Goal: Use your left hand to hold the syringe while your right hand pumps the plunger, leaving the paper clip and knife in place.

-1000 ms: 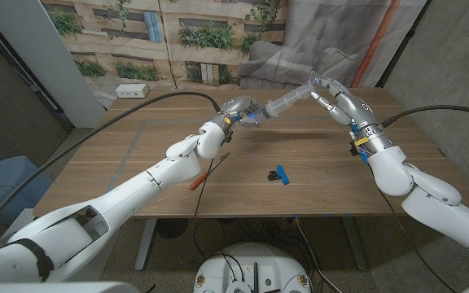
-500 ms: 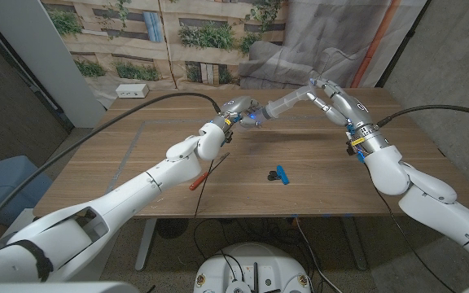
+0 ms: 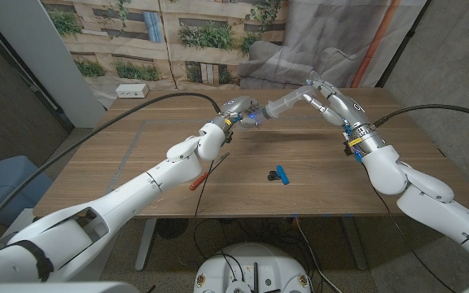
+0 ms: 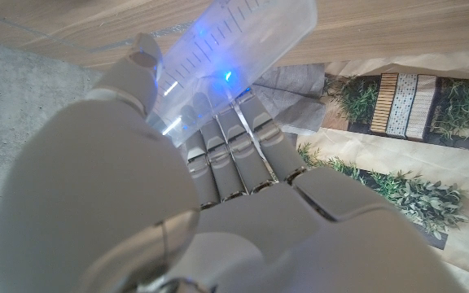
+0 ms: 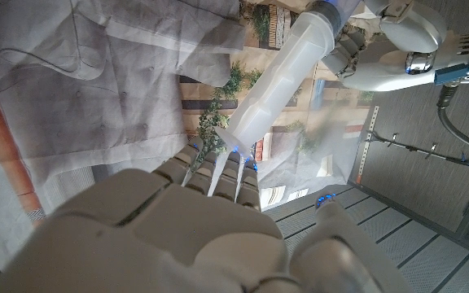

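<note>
Holding the syringe up in the air over the far part of the bench, the left robot hand has its fingers wrapped around the see-through barrel. The right robot hand grips the other end of the syringe, where the plunger is. The syringe slants between the two hands, well above the wood.

In the left wrist view the barrel lies across the curled fingers, and a blue light glows on it. In the right wrist view the syringe reaches away from the right robot hand toward the left one.

The bench is brown wood with long boards. A blue and black paper clip lies near the middle, closer to the near edge. A small knife with an orange handle lies to its left, just beside a black cable. A white box sits at the far left corner.

Behind the bench hangs a picture wall of wood planks and green plants. A grey cloth hangs on the right, with an orange pipe next to it. A blue bin stands on the floor at the left.
</note>
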You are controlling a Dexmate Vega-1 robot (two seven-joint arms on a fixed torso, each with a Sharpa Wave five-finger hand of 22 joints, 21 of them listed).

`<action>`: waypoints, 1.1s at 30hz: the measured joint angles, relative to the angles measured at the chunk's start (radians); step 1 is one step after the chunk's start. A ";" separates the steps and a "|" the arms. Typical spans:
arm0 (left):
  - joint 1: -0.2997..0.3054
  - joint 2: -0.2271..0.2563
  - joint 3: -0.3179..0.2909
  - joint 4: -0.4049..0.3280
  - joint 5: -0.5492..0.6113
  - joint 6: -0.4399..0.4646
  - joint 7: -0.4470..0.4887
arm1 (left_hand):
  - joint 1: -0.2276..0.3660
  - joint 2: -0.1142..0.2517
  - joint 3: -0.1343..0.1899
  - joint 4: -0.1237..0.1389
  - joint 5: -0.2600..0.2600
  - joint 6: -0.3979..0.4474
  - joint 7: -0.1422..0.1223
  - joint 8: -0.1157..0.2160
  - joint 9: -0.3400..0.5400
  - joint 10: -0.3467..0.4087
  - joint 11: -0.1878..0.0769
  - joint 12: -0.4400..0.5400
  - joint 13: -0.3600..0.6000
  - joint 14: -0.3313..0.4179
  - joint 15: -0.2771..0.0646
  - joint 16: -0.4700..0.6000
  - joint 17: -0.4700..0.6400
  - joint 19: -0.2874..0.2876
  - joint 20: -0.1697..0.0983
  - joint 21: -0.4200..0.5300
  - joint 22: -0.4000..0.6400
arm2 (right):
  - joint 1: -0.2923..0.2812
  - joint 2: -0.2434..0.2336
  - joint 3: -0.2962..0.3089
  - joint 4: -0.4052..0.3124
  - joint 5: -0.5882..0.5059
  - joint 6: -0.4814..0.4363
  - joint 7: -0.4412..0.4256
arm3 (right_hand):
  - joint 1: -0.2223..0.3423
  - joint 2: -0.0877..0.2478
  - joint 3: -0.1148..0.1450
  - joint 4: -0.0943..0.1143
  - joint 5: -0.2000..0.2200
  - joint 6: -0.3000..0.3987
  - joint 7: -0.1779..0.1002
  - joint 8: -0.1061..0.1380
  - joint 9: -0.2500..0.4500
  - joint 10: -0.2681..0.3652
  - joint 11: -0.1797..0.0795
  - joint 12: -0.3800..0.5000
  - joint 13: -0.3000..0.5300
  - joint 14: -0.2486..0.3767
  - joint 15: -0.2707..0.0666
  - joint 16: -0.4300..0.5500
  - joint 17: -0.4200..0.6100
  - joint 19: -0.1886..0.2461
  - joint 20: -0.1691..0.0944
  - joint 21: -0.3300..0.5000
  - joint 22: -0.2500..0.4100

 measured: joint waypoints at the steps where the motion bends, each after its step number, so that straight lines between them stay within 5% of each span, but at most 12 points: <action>1: 0.000 0.000 0.000 0.000 0.000 0.000 0.000 | 0.000 0.000 0.000 0.000 0.000 0.000 0.000 0.000 0.000 0.000 0.000 0.000 0.000 0.000 0.000 0.000 0.000 0.000 0.000 0.000 0.000 | 0.003 0.001 -0.003 0.002 0.000 0.001 0.000 | 0.000 0.000 0.000 0.000 0.000 0.000 0.000 0.000 0.000 0.000 0.000 0.000 0.000 0.000 0.000 0.000 0.000 0.000 0.000 0.000 0.000; 33: -0.009 -0.018 0.007 0.032 -0.011 -0.025 0.016 | 0.000 0.000 0.008 -0.008 -0.004 0.000 0.000 -0.002 0.002 0.003 0.001 0.000 0.001 0.003 -0.003 -0.001 0.000 0.005 0.001 0.003 0.000 | 0.095 0.041 -0.084 0.064 0.007 0.076 0.009 | 0.000 0.000 0.008 0.000 0.000 0.005 -0.005 0.000 0.002 0.006 0.005 -0.003 -0.002 0.013 0.002 0.000 0.000 0.018 0.004 0.000 0.000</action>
